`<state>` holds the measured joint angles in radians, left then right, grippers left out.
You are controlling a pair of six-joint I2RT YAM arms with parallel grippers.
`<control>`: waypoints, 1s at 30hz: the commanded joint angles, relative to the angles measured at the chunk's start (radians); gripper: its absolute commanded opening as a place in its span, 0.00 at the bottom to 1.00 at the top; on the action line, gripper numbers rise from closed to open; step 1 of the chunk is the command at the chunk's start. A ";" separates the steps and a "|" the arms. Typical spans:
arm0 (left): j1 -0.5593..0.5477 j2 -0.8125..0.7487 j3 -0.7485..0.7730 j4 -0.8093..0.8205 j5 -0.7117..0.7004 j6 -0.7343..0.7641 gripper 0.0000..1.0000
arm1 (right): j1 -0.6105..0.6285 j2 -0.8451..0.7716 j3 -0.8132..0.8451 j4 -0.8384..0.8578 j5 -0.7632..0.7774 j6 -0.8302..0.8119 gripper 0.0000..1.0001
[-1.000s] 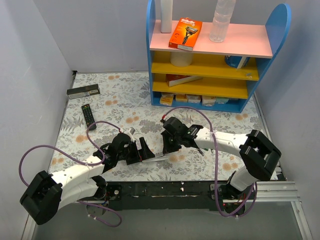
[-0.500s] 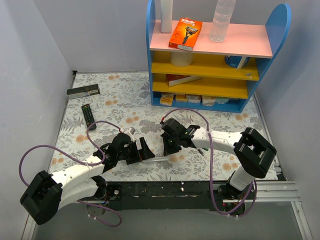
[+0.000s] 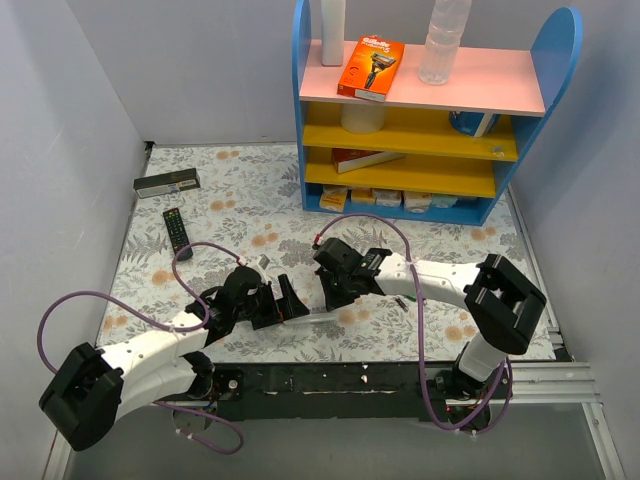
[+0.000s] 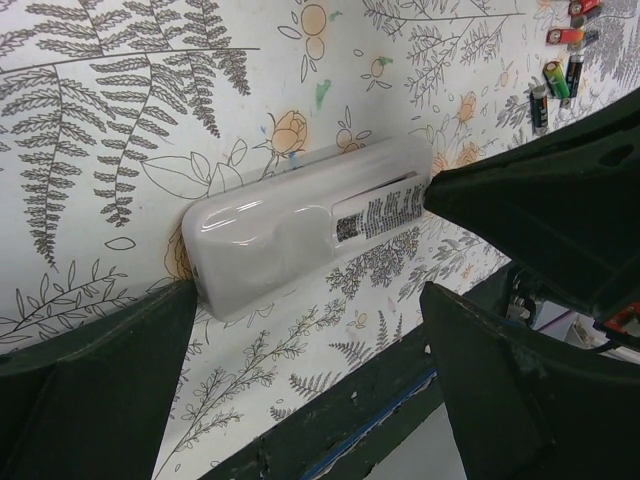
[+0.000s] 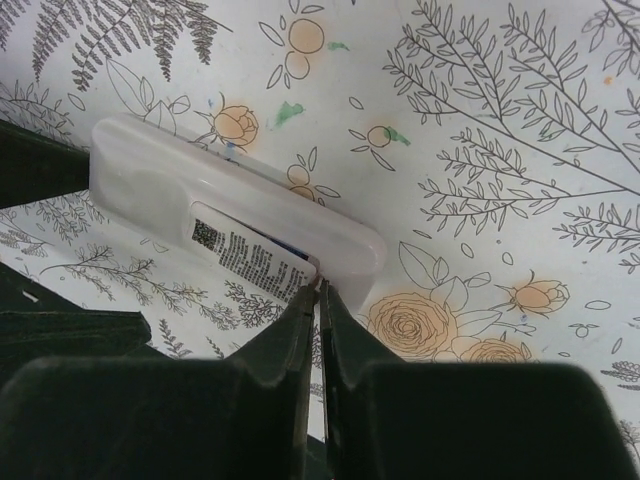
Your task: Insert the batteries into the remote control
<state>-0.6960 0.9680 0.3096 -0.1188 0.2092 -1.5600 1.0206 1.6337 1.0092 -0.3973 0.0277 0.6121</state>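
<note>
The white remote control [image 4: 300, 215] lies face down on the floral mat, near the table's front edge; it also shows in the top view [image 3: 320, 318]. Its labelled back cover [image 5: 255, 262] sits slightly ajar, with a dark gap at its edge. My right gripper [image 5: 318, 288] is shut, and its tips touch the cover's edge near the right end of the remote. My left gripper [image 4: 305, 300] is open, with one finger [image 4: 110, 350] against the remote's end. Several small batteries [image 4: 558, 76] lie on the mat beyond the right gripper.
A black remote [image 3: 176, 231] and a long dark box [image 3: 167, 182] lie at the far left. A blue shelf unit [image 3: 430, 110] stands at the back. The black front rail [image 3: 330, 378] runs just in front of the remote.
My right gripper has turned a little. The left arm and the remote have stayed in place.
</note>
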 commanded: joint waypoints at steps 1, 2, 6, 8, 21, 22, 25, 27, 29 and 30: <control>-0.002 -0.031 0.033 -0.030 -0.042 -0.008 0.96 | 0.026 0.008 0.074 -0.061 0.060 -0.031 0.13; -0.002 -0.035 0.033 -0.035 -0.047 -0.009 0.96 | 0.027 0.009 0.080 -0.072 0.069 -0.031 0.14; -0.002 -0.048 0.029 -0.042 -0.063 -0.014 0.96 | 0.033 0.014 0.094 -0.090 0.084 -0.037 0.15; -0.002 -0.049 0.031 -0.044 -0.064 -0.015 0.96 | 0.035 0.021 0.097 -0.097 0.089 -0.037 0.15; -0.002 -0.046 0.034 -0.050 -0.067 -0.011 0.96 | 0.045 0.064 0.052 -0.063 0.087 -0.037 0.15; -0.002 -0.048 0.034 -0.048 -0.065 -0.011 0.96 | 0.047 0.074 0.055 -0.064 0.092 -0.038 0.15; -0.002 -0.049 0.036 -0.053 -0.067 -0.008 0.96 | 0.065 0.101 0.089 -0.101 0.135 -0.054 0.15; -0.002 -0.054 0.037 -0.058 -0.074 -0.006 0.96 | 0.085 0.117 0.129 -0.156 0.184 -0.063 0.15; -0.002 -0.066 0.042 -0.073 -0.085 -0.008 0.96 | 0.101 0.138 0.153 -0.190 0.216 -0.075 0.15; -0.002 -0.071 0.043 -0.077 -0.093 -0.012 0.96 | 0.111 0.141 0.167 -0.221 0.238 -0.080 0.15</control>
<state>-0.6960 0.9325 0.3099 -0.1658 0.1532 -1.5745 1.0927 1.7214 1.1297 -0.5224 0.1642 0.5598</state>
